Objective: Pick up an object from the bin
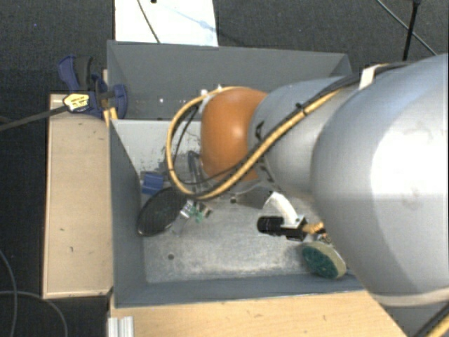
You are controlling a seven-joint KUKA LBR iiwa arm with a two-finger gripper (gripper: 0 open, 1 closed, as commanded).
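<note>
My gripper [191, 167] hangs under the orange cover, low over the left part of the bin and mostly hidden by cables. Just below it lies a black oval pad-like thing [160, 211]. A small green and white piece [195, 213] touches the pad's right end. A blue thing [152, 182] sits against the left wall, close beside the gripper. I cannot tell whether anything is between the fingers.
A white piece with a black cylinder [280, 222] lies right of centre. A round green disc with a tan rim [323, 260] rests at the front right. The arm covers the bin's back and right side. Bare floor shows along the front.
</note>
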